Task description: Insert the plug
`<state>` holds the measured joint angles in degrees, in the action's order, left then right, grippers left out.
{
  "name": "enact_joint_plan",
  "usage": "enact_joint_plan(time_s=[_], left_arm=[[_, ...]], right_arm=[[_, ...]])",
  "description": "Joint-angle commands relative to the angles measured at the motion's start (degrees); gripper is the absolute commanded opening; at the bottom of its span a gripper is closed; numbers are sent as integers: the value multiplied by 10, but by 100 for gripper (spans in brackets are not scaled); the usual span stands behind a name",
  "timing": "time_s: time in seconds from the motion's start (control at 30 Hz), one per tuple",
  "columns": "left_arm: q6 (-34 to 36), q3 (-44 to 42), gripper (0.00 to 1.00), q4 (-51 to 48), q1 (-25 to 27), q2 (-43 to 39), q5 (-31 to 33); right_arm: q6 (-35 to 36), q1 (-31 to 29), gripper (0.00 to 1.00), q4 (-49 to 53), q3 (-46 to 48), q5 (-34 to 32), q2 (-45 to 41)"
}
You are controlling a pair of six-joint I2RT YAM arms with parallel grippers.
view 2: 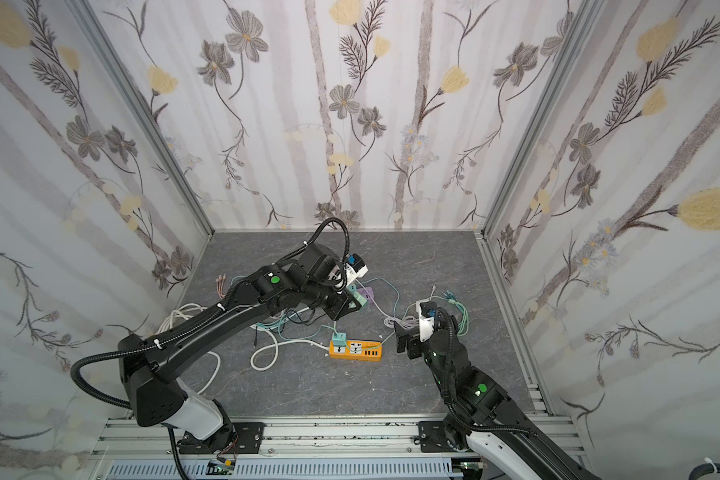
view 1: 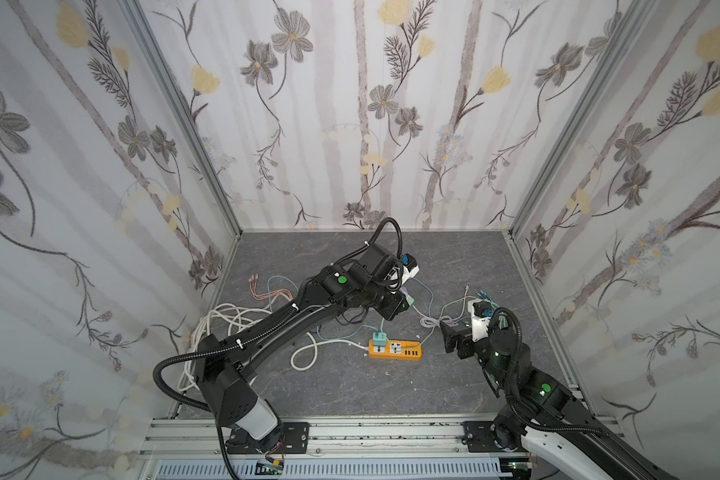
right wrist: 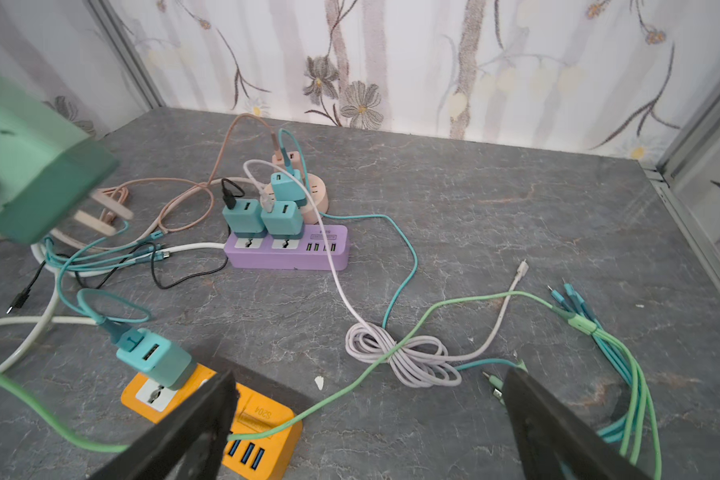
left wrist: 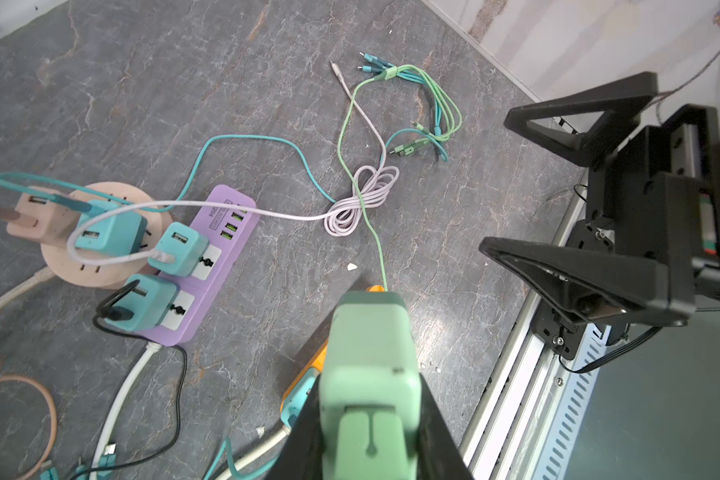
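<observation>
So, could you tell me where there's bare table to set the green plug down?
Bare: the stretch between the orange power strip and the front rail, and the back right corner beyond the lilac cable coil. Crowded: the left side, around the purple power strip and white cords.

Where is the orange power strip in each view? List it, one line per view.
In a top view: power strip low centre, between the arms.
In a top view: power strip low centre too.
Left wrist: power strip mostly hidden behind the green plug.
Right wrist: power strip nearest the camera.
Shared landmark: teal charger plugged into its end.
</observation>
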<state>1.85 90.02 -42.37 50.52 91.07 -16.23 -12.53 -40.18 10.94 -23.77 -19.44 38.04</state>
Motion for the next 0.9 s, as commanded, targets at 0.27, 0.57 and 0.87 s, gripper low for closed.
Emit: enact_joint_plan(time_s=[0.27, 0.57, 0.87], left_arm=[[177, 54, 0, -36, 43, 33, -36], [212, 22, 0, 68, 43, 5, -86], [216, -62, 0, 234, 45, -49, -100]], right_arm=[[-358, 81, 99, 41, 23, 71, 23], [-707, 120, 99, -142, 72, 252, 74], [-847, 126, 99, -180, 50, 311, 137]])
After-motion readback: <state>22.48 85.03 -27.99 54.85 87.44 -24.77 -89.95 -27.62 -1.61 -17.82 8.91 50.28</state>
